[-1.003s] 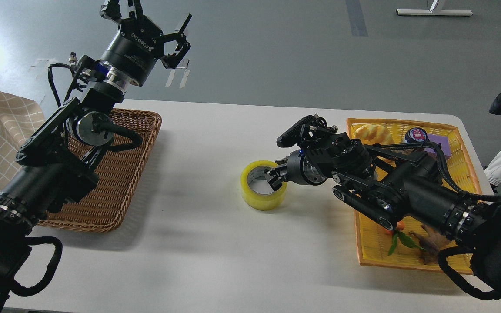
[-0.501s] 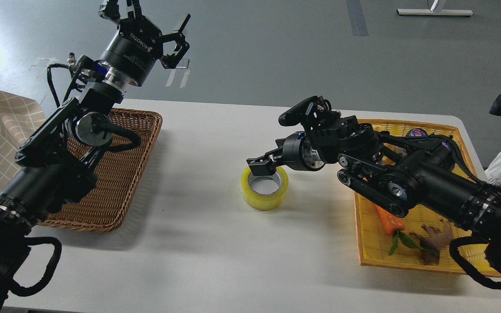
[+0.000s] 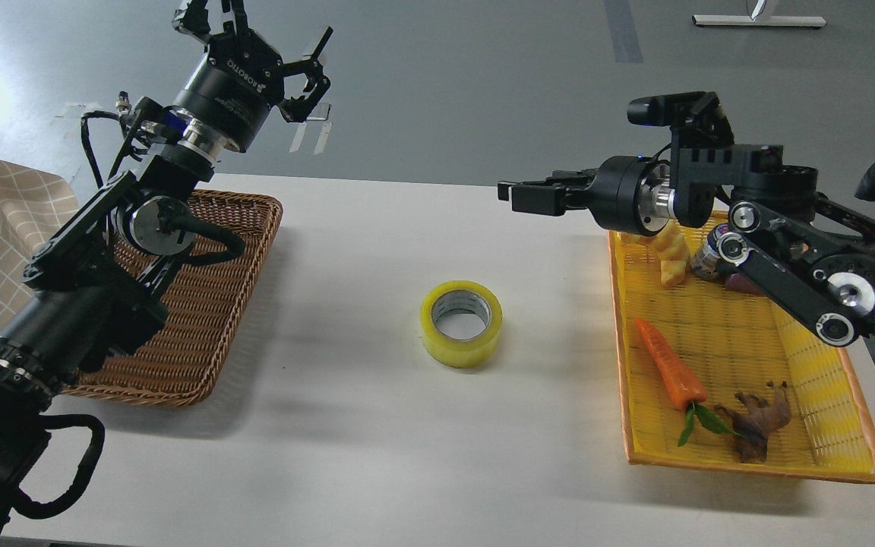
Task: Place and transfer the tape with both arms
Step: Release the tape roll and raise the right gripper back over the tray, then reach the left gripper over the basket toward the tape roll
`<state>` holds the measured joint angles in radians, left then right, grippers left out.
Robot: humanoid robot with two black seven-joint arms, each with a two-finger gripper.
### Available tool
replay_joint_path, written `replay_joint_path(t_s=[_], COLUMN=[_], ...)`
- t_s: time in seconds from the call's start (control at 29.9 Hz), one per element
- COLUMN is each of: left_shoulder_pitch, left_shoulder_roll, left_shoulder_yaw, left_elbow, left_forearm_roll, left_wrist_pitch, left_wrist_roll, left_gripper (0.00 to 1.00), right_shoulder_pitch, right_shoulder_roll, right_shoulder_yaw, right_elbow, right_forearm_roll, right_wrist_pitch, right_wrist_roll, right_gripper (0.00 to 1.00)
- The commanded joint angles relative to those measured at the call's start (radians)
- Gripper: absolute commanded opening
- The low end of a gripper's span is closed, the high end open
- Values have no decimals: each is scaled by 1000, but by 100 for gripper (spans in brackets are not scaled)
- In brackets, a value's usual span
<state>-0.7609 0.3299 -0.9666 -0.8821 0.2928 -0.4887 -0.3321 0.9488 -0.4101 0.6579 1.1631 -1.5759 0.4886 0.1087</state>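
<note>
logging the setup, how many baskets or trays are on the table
2. A brown wicker basket sits at the table's left under the left arm; a yellow tray at the right holds the carrot and other items.

Around tape (image 3: 461, 324): bare worktop (image 3: 346, 425) on all sides.
Left side: wicker basket (image 3: 202, 319), well apart.
Right side: yellow tray (image 3: 741, 456), near.
Above tape: nothing overhead.

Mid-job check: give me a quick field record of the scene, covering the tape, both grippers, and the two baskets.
tape: flat on white table, between baskets, free
left gripper: raised beyond wicker basket, open, empty
right gripper: raised beside the yellow basket's far end, clear of tape, state unclear
wicker basket: left
yellow basket: right; carrot, brown figure, small jar
</note>
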Motion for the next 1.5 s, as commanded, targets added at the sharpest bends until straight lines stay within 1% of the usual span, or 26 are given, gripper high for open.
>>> replay_joint_path(t_s=[0.0, 0.2, 0.3, 0.37, 0.43, 0.5, 0.57, 0.6, 0.67, 0.9, 1.1, 1.17, 1.27, 1.47], left_shoulder_pitch=[-1, -1, -1, -1, -3, -3, -3, -3, -3, -5, -6, -5, -5, -1], left_shoulder_roll=[1, 5, 6, 6, 6, 6, 6, 6, 8, 8, 14, 32, 38, 44], left_shoulder_yaw=[0, 3, 3, 3, 3, 3, 3, 3, 5, 6, 8, 9, 9, 11], left_elbow=[2, 2, 2, 2, 2, 2, 2, 2, 2, 2, 2, 2, 2, 2], left_forearm_roll=[0, 5, 5, 9, 11, 11, 11, 11, 12, 14, 16, 17, 17, 22], left_wrist_pitch=[0, 0, 0, 0, 0, 0, 0, 0, 0, 0, 0, 0, 0, 0], left_wrist_roll=[1, 4, 4, 4, 5, 5, 5, 5, 5, 7, 10, 8, 8, 10], left_gripper=[98, 98, 98, 98, 98, 98, 98, 98, 98, 98, 98, 98, 98, 98], right_shoulder_pitch=[-36, -123, -179, -202, -231, -265, -277, -277, -278, -280, -269, -268, -268, -271], right_shoulder_roll=[-55, -81, -78, -70, -67, -67, -67, -67, -67, -61, -44, -12, 14, 125], right_shoulder_yaw=[63, 253, 369, 411, 469, 518, 537, 537, 542, 595, 595, 597, 612, 690], right_elbow=[23, 21, 21, 20, 6, 1, -6, -6, -39, -98, -143, -151, -168, -187], right_forearm_roll=[137, 293, 381, 434, 548, 715, 821, 821, 927, 1106, 1266, 1326, 1361, 1412], right_wrist_pitch=[0, 0, 0, 0, 0, 0, 0, 0, 0, 0, 0, 0, 0, 0], right_wrist_roll=[6, 72, 86, 86, 86, 85, 85, 85, 80, 66, 42, 10, 3, 3], right_gripper=[100, 100, 100, 100, 100, 100, 100, 100, 100, 100, 100, 100, 100, 100])
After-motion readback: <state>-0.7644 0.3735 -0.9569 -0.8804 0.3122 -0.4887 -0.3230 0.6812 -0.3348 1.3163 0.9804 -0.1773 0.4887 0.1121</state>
